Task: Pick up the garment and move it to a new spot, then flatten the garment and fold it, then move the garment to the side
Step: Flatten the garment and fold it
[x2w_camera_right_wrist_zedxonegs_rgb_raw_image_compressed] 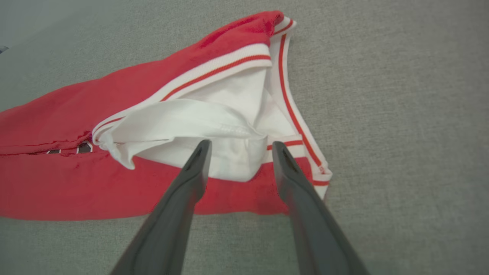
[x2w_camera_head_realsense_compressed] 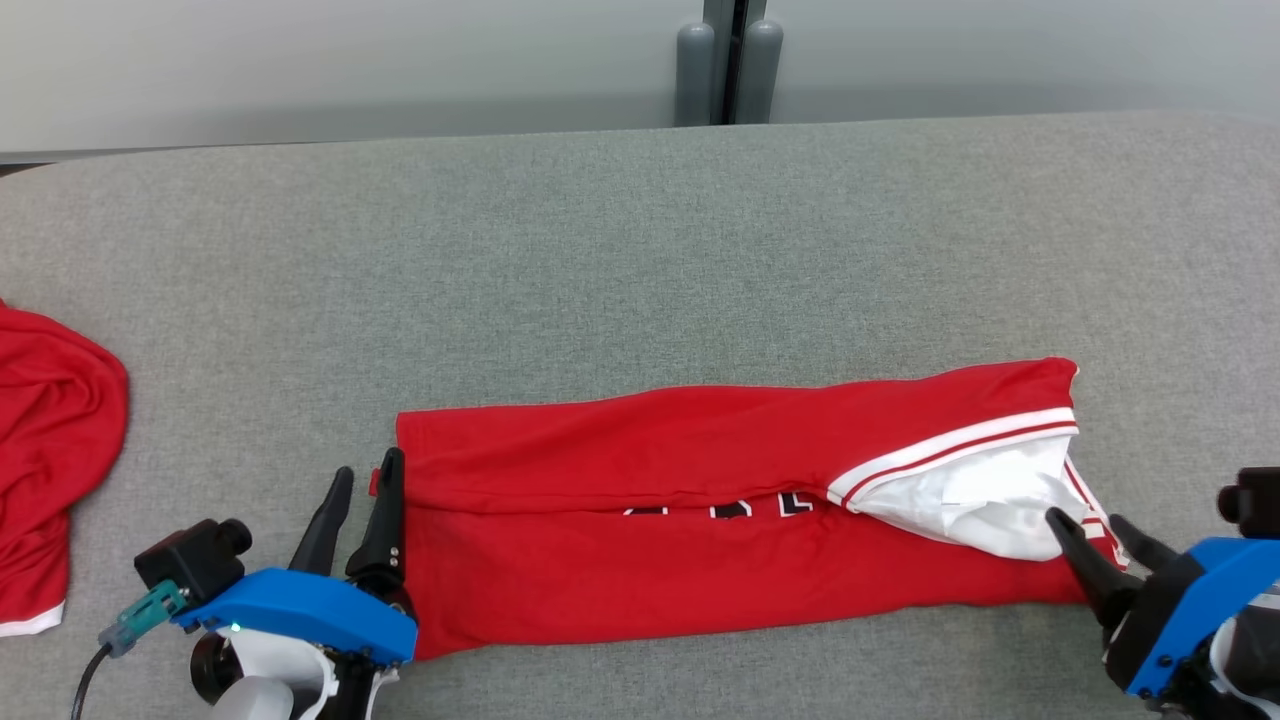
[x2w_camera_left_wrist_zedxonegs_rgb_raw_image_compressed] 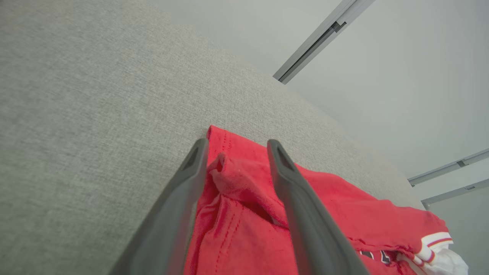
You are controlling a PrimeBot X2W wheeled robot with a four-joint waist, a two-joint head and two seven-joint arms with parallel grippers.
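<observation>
The garment, a red jersey with white striped trim and a white lining, lies folded into a long band across the grey table. My left gripper stands open at the band's left end, its fingers spread over a raised red fold without pinching it. At the right end my right gripper is open too, fingers apart just before the white lining and the striped collar. The cloth lies loose on the table.
A second red garment lies bunched at the table's left edge. Grey felt table stretches behind the band to a pale wall with a dark post.
</observation>
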